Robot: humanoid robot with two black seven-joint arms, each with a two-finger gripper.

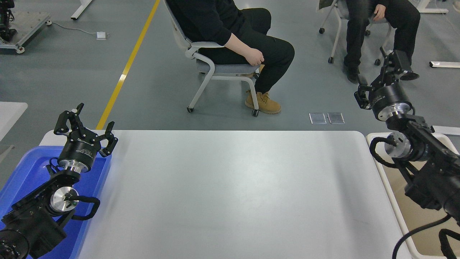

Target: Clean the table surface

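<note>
Only arms over blue tray (beige bin likewise)

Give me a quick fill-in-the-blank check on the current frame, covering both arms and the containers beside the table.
1. The left gripper is parked over the ____ tray at the table's left end.
2. The right gripper is raised above the table's far ____ corner.
3. The bin at the table's right end is ____ in colour.
4. On the table surface there are ____ loose objects in view.

Missing words: blue; right; beige; no
</note>
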